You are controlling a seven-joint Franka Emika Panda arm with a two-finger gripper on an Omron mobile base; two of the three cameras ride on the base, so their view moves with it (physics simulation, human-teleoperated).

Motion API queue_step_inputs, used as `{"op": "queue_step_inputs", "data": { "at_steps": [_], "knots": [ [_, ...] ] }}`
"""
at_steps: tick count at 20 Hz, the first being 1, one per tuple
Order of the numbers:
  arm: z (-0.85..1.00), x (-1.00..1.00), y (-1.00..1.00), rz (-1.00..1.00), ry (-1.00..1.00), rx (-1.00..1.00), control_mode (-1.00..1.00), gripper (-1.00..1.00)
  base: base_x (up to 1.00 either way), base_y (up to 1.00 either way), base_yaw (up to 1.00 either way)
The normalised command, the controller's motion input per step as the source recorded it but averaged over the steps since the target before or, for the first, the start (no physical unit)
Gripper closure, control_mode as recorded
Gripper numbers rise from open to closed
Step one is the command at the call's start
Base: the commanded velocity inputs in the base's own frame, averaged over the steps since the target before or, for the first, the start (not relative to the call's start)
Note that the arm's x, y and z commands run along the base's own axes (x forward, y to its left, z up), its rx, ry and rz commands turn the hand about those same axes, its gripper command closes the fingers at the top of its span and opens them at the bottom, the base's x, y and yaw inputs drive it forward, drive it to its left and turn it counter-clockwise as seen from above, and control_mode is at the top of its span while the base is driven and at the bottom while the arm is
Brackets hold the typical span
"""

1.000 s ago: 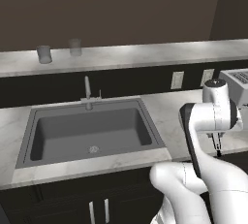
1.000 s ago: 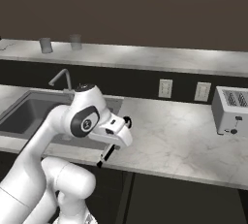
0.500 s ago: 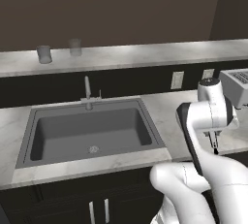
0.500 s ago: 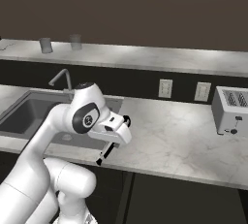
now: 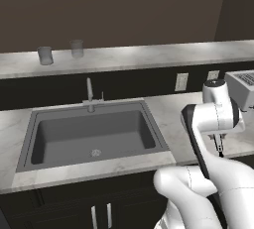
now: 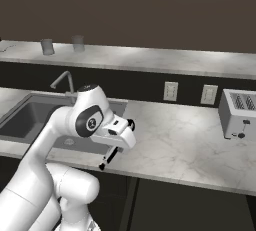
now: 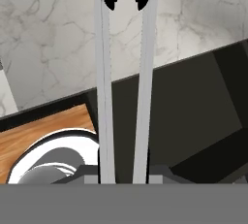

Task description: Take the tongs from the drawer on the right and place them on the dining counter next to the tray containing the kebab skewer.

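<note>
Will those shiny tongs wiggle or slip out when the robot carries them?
Probably a bit wobbly: the tongs are long and thin, and the gripper seems to pinch them at one end, so the dark tips may sway. The smooth silvery arms look slippery, so they might slide. They look light, so the grip likely holds.

The tongs (image 7: 125, 72) are pale silver-grey with black tips, running up the middle of the hand view. Behind them the tabletop (image 7: 53, 39) is white marble with grey veining. The sink (image 5: 94, 136) at the left of the left base view is flat dark grey. Two cups (image 5: 45, 55) at upper left are grey. The toaster (image 6: 239, 113) at the right edge is light silver-grey.
</note>
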Motion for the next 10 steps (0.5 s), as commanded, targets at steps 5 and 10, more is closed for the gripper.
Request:
{"op": "queue_step_inputs", "data": {
  "at_steps": [5, 10],
  "knots": [
    [-0.01, -0.14, 0.01, 0.0, 0.01, 0.05, -1.0, 1.0, 0.0, 0.0, 0.0],
    [0.0, -0.05, 0.0, 0.0, 0.0, 0.01, -1.0, 1.0, 0.0, 0.0, 0.0]
  ]
}}
